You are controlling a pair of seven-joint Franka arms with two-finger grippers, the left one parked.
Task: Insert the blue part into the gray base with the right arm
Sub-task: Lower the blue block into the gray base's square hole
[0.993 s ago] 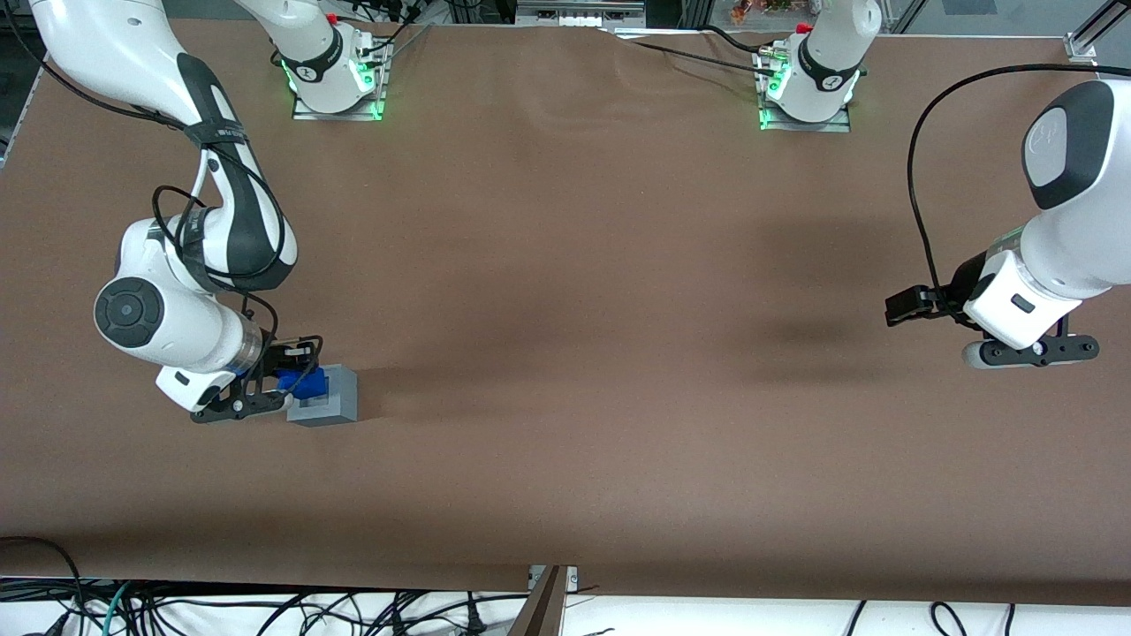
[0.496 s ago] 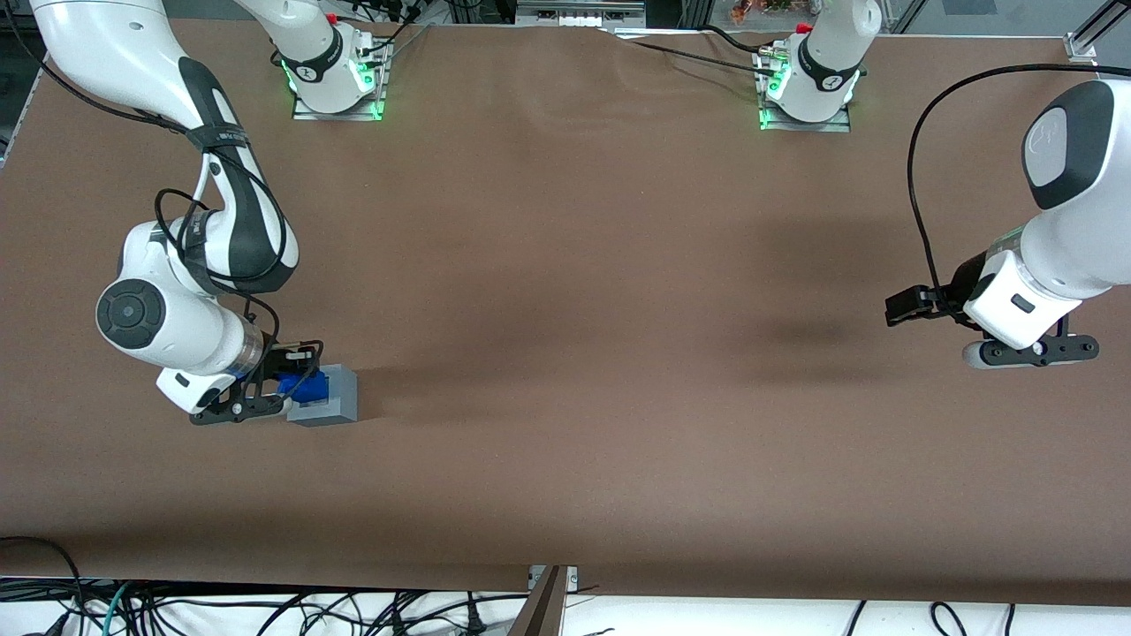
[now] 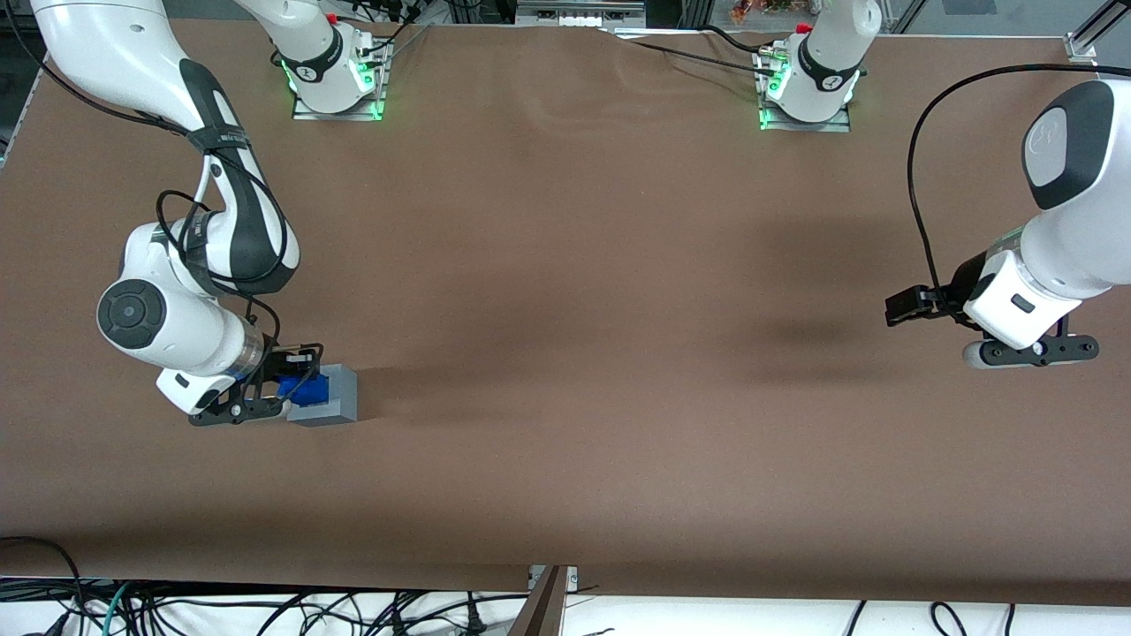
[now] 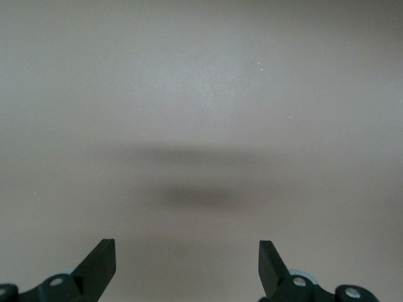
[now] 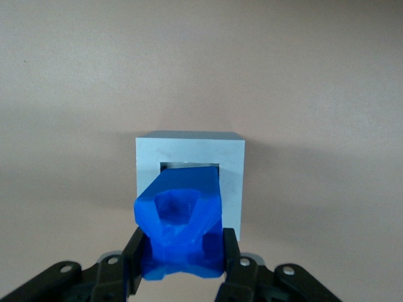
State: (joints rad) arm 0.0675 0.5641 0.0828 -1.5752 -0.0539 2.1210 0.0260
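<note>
The right arm [image 3: 212, 265] has its gripper [image 5: 181, 267] pinching the blue part [image 5: 181, 229] from both sides, holding it right over the gray base [image 5: 190, 182] on the worktop [image 3: 618, 309], toward the working arm's end. The part sits upright, its leading end at the square recess, probably so it slides in square

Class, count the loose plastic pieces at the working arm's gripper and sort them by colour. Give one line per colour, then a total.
Blue: 1, the blue part, held between the fingers of the right arm's gripper above the gray base's recess.
Gray: 1, the gray base, resting on the brown table toward the working arm's end.
Total: 2
</note>
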